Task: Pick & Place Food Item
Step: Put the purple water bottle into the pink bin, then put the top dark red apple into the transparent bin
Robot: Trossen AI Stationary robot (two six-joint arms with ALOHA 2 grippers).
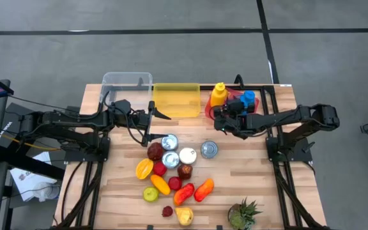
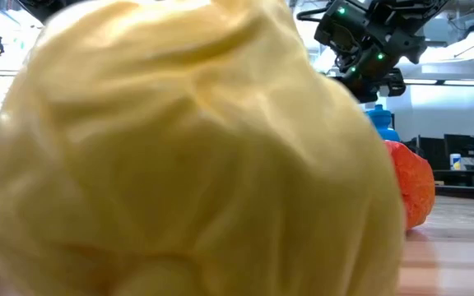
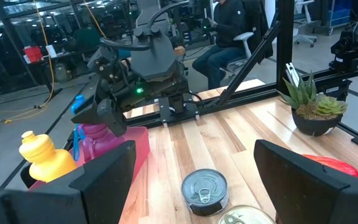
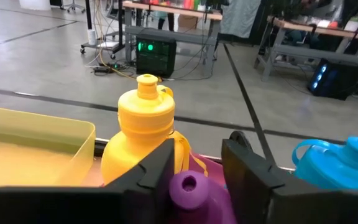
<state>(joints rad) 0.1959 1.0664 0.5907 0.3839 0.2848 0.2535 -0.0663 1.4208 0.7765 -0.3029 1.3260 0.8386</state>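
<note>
A red bin at the table's far right holds a yellow bottle, a blue bottle and a purple bottle, all standing upright. My right gripper hangs over this bin, open, with one finger on each side of the purple bottle's cap. My left gripper waits open and level left of the table's middle, holding nothing. Fruit, peppers and cans lie on the table's middle. My right gripper's fingers stand on either side of the purple bottle's cap, coming in nearly level from the table's near side. A gap shows at one finger. Whether the other finger touches the cap I cannot tell.
A yellow bin and a clear bin stand along the far edge. A lone can lies near my right arm, a potted plant at the near edge. A yellow fruit blocks most of the low view. A person sits beyond the table.
</note>
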